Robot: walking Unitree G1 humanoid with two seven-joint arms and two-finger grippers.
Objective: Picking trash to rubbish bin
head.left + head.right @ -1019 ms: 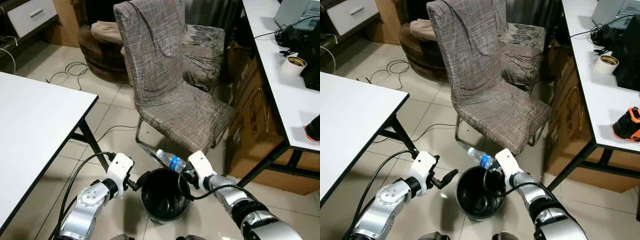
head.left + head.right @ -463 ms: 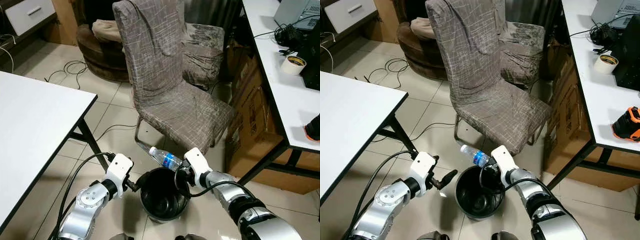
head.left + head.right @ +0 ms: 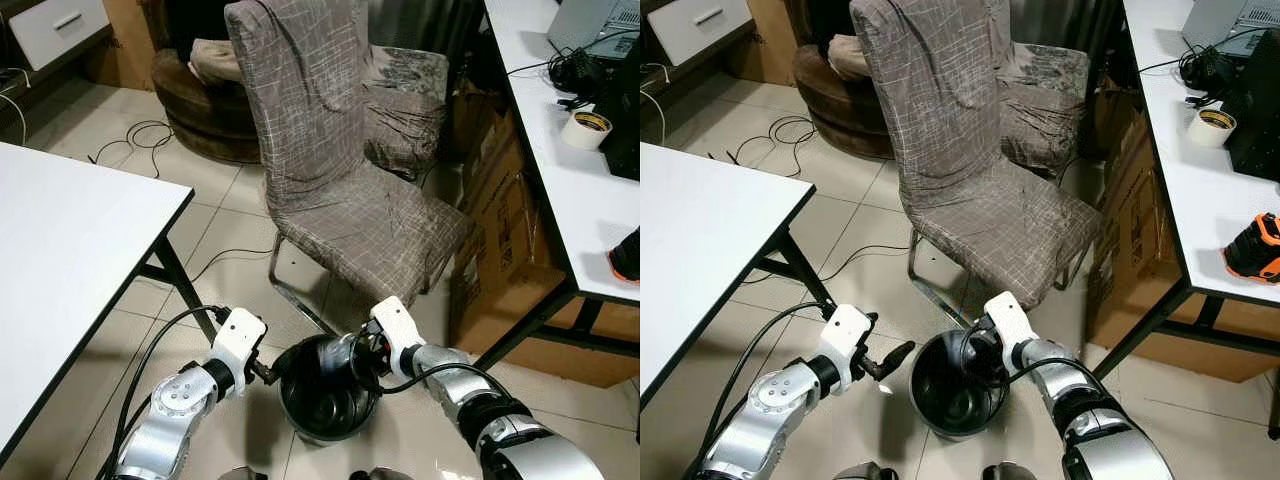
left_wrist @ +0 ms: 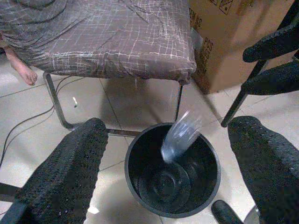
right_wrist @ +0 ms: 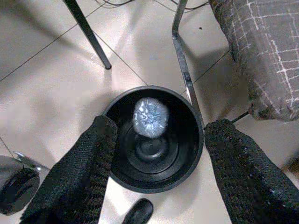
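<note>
The right gripper (image 5: 154, 154) is hanging over the bin (image 3: 325, 395) with its fingers spread and gripping nothing. The bottle (image 5: 150, 117) is dropping inside the bin, blurred, just under them. The left gripper (image 4: 168, 163) is waiting just left of the bin, also spread. The chair (image 3: 345, 190) is standing behind.

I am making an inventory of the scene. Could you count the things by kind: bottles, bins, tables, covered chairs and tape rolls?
Plastic bottle: 1
Black bin: 1
White tables: 2
Covered chairs: 2
Tape roll: 1
Total: 7
</note>
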